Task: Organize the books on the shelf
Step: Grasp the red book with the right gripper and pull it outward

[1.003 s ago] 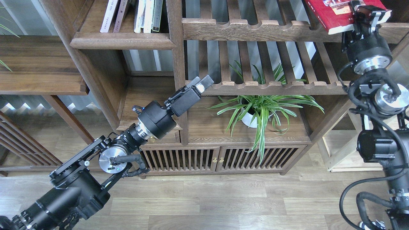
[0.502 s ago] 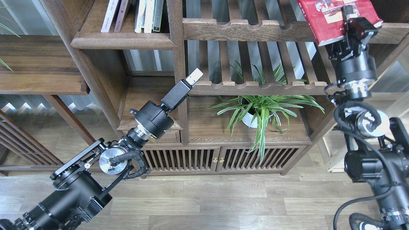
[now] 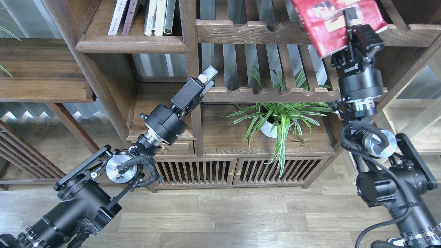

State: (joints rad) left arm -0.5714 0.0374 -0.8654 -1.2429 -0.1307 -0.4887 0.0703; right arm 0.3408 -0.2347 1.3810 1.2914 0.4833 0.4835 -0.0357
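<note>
On the solid walnut shelf (image 3: 132, 44) at upper left, thin books (image 3: 144, 15) stood upright. My left gripper (image 3: 205, 76) pointed up beside the bookcase post (image 3: 193, 75), holding nothing; I could not tell its finger gap. At upper right, my right gripper (image 3: 355, 26) was clamped on the red book (image 3: 327, 27), tilted over the slatted shelf's rail (image 3: 251, 32).

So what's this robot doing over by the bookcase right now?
It is sorting books. The right gripper is shut on a red book with a photo cover, held tilted in front of the upper slatted rail. The left gripper holds nothing and hovers by the bookcase's upright post; whether its fingers are open is unclear. Several books already stand upright on the solid walnut shelf at upper left. A potted spider plant sits on the cabinet below.
</note>
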